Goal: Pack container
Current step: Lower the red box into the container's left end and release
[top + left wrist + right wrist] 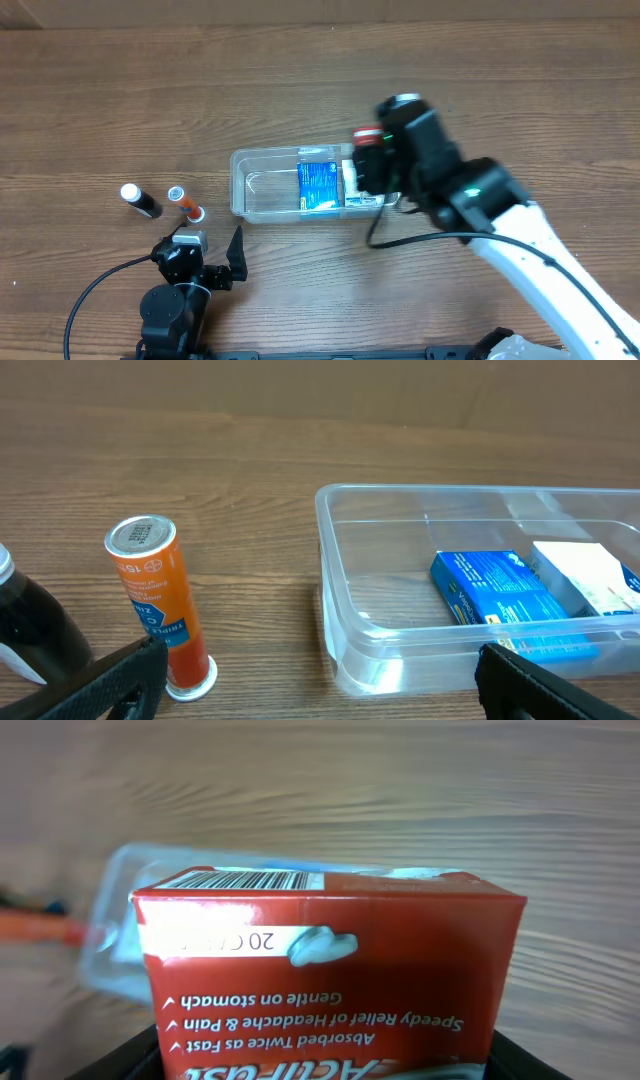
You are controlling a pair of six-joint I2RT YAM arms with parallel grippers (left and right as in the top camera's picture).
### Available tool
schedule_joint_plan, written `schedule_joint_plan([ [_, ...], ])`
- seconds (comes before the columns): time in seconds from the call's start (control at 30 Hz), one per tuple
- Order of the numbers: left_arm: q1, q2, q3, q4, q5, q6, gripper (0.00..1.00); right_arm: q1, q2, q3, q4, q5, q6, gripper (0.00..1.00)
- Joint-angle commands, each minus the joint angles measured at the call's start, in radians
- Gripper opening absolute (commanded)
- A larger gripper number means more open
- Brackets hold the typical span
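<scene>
The clear plastic container (262,185) lies in the middle of the table and holds a blue box (318,186) and a white box (352,180) at its right end. It also shows in the left wrist view (400,590) with the blue box (500,600). My right gripper (372,170) hovers over the container's right end, shut on a red medicine box (330,970) that fills the right wrist view. My left gripper (205,260) is open and empty, near the table's front edge, left of the container.
An orange tube (186,204) stands left of the container, also in the left wrist view (160,610). A black bottle with a white cap (141,201) stands further left. A black cable (100,290) trails from the left arm.
</scene>
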Motion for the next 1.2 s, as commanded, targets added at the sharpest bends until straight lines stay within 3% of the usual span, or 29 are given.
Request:
schedule_joint_plan([
  [0.0, 0.004, -0.01, -0.005, 0.005, 0.008, 0.015, 1.0, 0.078, 0.137, -0.01, 0.067, -0.01, 0.068, 0.71],
  [0.27, 0.004, -0.01, -0.005, 0.005, 0.008, 0.015, 1.0, 0.216, 0.387, -0.01, 0.373, -0.08, 0.07, 0.72],
  [0.73, 0.004, -0.01, -0.005, 0.005, 0.008, 0.015, 1.0, 0.211, 0.557, -0.01, 0.447, -0.15, 0.096, 0.73],
  [0.8, 0.004, -0.01, -0.005, 0.005, 0.008, 0.015, 1.0, 0.209, 0.566, -0.01, 0.449, -0.142, 0.096, 0.79],
  [1.0, 0.004, -0.01, -0.005, 0.005, 0.008, 0.015, 1.0, 0.09, 0.566, -0.01, 0.351, -0.073, 0.116, 0.84],
  [1.17, 0.004, -0.01, -0.005, 0.005, 0.008, 0.015, 1.0, -0.077, 0.565, -0.01, 0.34, -0.188, 0.116, 0.84],
])
